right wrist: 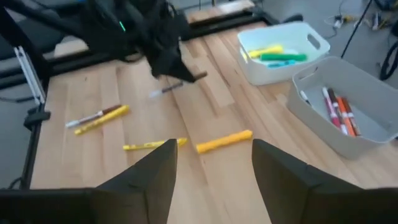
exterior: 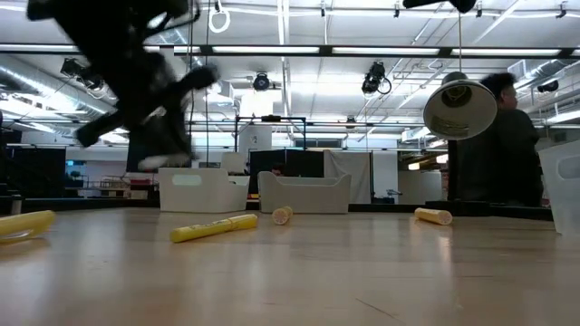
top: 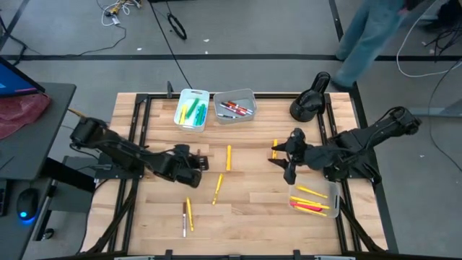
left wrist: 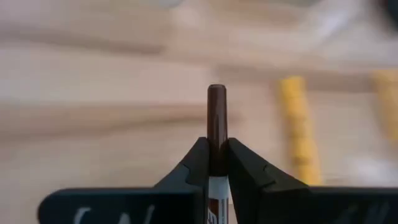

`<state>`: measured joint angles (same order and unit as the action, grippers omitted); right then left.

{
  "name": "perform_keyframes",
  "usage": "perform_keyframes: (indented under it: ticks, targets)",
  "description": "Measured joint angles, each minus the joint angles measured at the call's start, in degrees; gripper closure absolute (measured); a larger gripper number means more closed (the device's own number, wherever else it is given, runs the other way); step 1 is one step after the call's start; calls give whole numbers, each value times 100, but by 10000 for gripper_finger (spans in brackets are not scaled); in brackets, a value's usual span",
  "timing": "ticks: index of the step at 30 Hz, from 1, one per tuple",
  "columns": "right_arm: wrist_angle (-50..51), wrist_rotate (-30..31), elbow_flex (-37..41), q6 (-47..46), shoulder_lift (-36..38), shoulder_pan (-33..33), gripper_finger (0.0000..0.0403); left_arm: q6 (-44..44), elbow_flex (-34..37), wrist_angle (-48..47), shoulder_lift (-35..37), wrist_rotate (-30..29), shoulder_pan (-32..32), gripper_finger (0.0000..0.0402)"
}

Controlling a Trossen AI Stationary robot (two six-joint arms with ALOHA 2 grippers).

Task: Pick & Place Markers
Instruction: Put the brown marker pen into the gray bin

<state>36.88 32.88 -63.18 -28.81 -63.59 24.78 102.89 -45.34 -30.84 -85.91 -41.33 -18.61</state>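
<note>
Markers lie scattered on the wooden surface (top: 253, 195), several yellow ones near its middle. The left gripper (left wrist: 216, 163) is clamped on a brown-capped marker (left wrist: 216, 118) left of centre. The right gripper (top: 289, 157) hangs with its jaws wide apart, holding nothing. At the far edge, a white bin (top: 182, 108) holds yellow and green markers, and a grey bin (top: 249, 94) beside it holds red ones. A clear bin (top: 335, 192) near the right edge holds yellow and red markers.

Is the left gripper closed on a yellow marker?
No, the left gripper is closed on a marker with a dark brown cap; the yellow marker lies apart on the table.
</note>
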Motion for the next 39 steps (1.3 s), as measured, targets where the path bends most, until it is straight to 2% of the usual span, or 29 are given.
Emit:
perform_keyframes:
  ticks: [4, 8, 12, 16, 19, 22, 26, 35, 39]
  targets:
    - [-179, -466, 41, 420, -2, -339, 199, -1236, -428, 852, 266, -620, 164, 363]
    - [-1154, -981, 482, 694, -7, -697, 208, -2997, -924, 2240, 293, -688, 379, 363]
    - [-2907, -1598, 1283, 543, -15, -973, 216, -5131, -1365, 4094, 301, -147, 591, 363]
    - [-4742, -1600, 2051, 4, -15, -1131, 220, -6587, -1862, 5148, 247, 501, 763, 363]
    - [-6066, -1591, 2383, -320, -15, -1270, 220, -7015, -2242, 5153, 217, 859, 868, 363]
    - [-6703, -1633, 2424, -199, -52, -1397, 220, -7233, -2494, 5143, 151, 990, 938, 363]
    - [-6949, -2011, 2218, -8, -218, -1593, 220, -7355, -2650, 5159, 75, 1157, 1019, 363]
    - [-7217, -2877, 1482, 1, -1084, -1840, 221, -7359, -2666, 5173, 44, 1187, 1058, 363]
    - [-7178, -3128, 1232, 265, -1261, -1839, 240, -7357, -2666, 5179, 49, 1211, 1050, 363]
